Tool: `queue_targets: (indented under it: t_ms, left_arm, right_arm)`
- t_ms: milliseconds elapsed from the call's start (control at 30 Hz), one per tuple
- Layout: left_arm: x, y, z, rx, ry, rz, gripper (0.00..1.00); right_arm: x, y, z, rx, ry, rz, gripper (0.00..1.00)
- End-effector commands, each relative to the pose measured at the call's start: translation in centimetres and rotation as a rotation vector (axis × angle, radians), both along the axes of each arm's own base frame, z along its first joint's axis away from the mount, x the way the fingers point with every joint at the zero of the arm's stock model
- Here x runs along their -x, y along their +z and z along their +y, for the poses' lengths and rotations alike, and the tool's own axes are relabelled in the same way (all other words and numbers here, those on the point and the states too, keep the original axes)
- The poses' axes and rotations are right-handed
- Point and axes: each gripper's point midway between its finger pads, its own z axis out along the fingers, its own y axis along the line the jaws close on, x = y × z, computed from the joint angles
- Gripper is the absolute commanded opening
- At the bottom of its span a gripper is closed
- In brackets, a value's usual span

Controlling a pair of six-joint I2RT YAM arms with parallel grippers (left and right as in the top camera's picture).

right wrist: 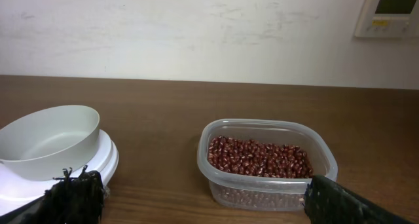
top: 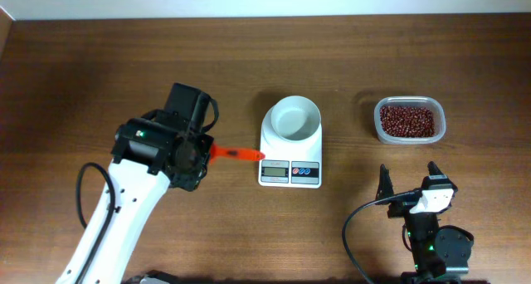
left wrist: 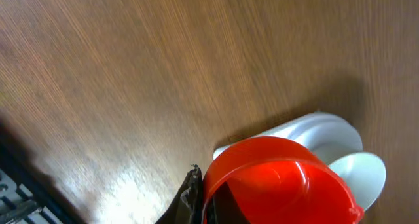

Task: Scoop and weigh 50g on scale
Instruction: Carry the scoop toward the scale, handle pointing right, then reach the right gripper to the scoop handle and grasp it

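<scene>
The white scale (top: 289,161) stands mid-table with its round bowl (top: 296,119) on top; the bowl looks empty. Dark red-brown beans (top: 407,120) fill a clear tub to the right of the scale. My left gripper (top: 203,151) is shut on a red scoop (top: 236,154), which points at the scale's left edge. In the left wrist view the scoop's cup (left wrist: 275,185) looks empty, with the scale (left wrist: 340,152) just behind it. My right gripper (top: 409,178) stands open near the front edge. In the right wrist view the beans (right wrist: 258,157) lie beyond the open gripper (right wrist: 203,207).
The clear plastic tub (right wrist: 265,191) stands right of the scale's bowl (right wrist: 49,140), with bare wood between them. A white wall bounds the table's far edge. Bare brown tabletop lies around the left arm.
</scene>
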Motion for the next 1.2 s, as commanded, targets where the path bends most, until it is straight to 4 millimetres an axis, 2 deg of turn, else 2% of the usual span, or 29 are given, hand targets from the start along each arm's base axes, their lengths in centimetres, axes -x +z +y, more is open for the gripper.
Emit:
queue_targets:
  t_ms: [0, 200, 300, 533, 567, 633, 667, 700, 733, 767, 800, 833, 867, 933, 967, 1067, 1133, 1167]
  left_arm:
    - [0.3, 1.0, -1.7, 0.025, -0.074, -0.027, 0.0]
    - [0.8, 0.9, -1.7, 0.015, -0.082, -0.009, 0.0]
    - [1.0, 0.8, -0.4, -0.053, -0.066, -0.003, 0.0]
    - [0.6, 0.9, -0.5, -0.031, 0.008, -0.022, 0.0]
    - [0.6, 0.9, -0.5, -0.031, 0.009, -0.023, 0.0]
    - [0.5, 0.9, -0.6, -0.031, 0.009, -0.024, 0.0]
    - [0.5, 1.0, -0.6, -0.026, 0.019, -0.026, 0.0]
    - [0.5, 0.9, -0.6, -0.019, 0.046, -0.026, 0.0]
    - [0.5, 0.9, -0.6, -0.019, 0.048, -0.024, 0.0]
    - [0.5, 0.7, -0.7, -0.02, 0.046, -0.014, 0.0]
    - [0.5, 0.5, -0.9, -0.02, 0.041, -0.005, 0.0]
    - [0.7, 0.1, -1.5, -0.013, 0.018, 0.016, 0.0]
    - [0.7, -0.3, -2.0, -0.016, 0.0, 0.031, 0.0]
    - [0.4, -1.2, -4.0, -0.03, -0.097, 0.04, 0.0]
    - [0.1, -1.3, -4.8, -0.031, -0.15, 0.024, 0.0]
    - [0.0, -1.2, -6.5, -0.021, -0.208, -0.004, 0.0]
    - [0.3, -1.2, -7.1, -0.022, -0.231, -0.003, 0.0]
    - [0.5, -1.3, -7.6, -0.023, -0.251, -0.003, 0.0]
  right_arm:
    - [0.0, -0.3, -0.2, 0.001, -0.01, 0.003, 0.99]
    - [0.0, -0.3, -0.2, 0.001, -0.01, 0.003, 0.99]
    - [0.0, -0.3, -0.2, 0.001, -0.01, 0.003, 0.99]
    - [0.0, -0.3, -0.2, 0.0, -0.009, 0.001, 0.99]
    - [0.0, -0.2, 0.5, -0.037, 0.027, 0.002, 0.99]
    - [0.4, 0.1, 3.0, -0.378, 0.153, 0.042, 0.99]
    - [1.3, 0.4, 5.7, -0.679, 0.292, 0.133, 0.99]
    - [2.9, 0.5, 8.6, -0.894, 0.451, 0.272, 0.99]
    - [5.1, 0.6, 11.3, -1.003, 0.614, 0.42, 0.99]
    - [5.3, 0.9, 11.5, -1.077, 0.621, 0.456, 0.99]
    - [5.4, 1.0, 11.6, -1.118, 0.623, 0.476, 0.99]
    - [5.5, 2.9, 11.6, -0.983, 0.692, 0.343, 0.95]
    - [5.7, 4.1, 11.6, -0.975, 0.716, 0.304, 0.92]
    - [6.1, 5.4, 12.1, -0.988, 0.739, 0.352, 0.91]
    - [6.1, 5.5, 12.4, -0.997, 0.747, 0.394, 0.91]
    - [4.1, 3.8, 13.7, -1.02, 0.736, 0.636, 0.91]
    - [3.2, 3.7, 16.0, -0.964, 0.792, 0.719, 0.91]
    - [2.8, 4.1, 18.0, -0.936, 0.848, 0.744, 0.88]
